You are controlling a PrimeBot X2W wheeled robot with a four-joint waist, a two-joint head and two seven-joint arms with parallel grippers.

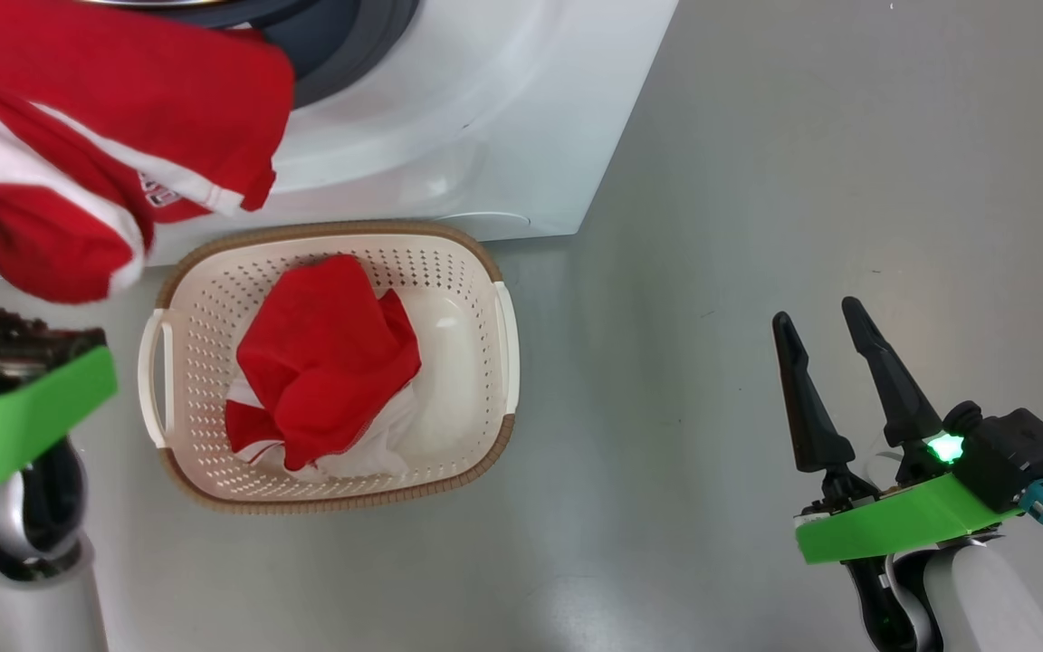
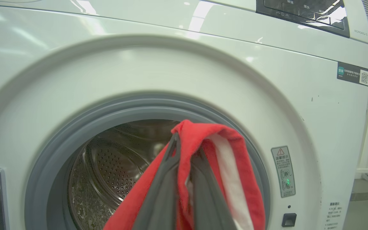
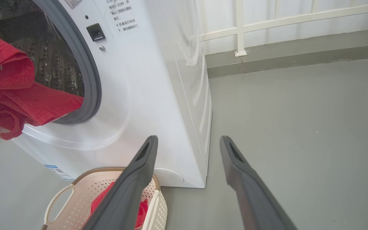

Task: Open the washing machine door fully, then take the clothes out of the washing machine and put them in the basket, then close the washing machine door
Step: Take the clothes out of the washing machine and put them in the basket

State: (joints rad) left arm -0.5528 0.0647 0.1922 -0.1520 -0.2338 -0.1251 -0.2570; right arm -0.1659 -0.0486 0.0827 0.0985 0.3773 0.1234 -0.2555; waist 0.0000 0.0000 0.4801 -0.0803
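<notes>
Red garment (image 2: 225,134), clenched in my left pincer (image 2: 186,145), hides part of the drum (image 2: 107,166); my right pincer (image 3: 187,138) hangs released, right of the basket (image 1: 214,299).

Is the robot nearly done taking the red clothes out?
Nearly. One red garment already lies in the basket. The left tool is shut on a second garment, in front of the open washing machine. Left: drop it in the basket, then shut the machine.
</notes>
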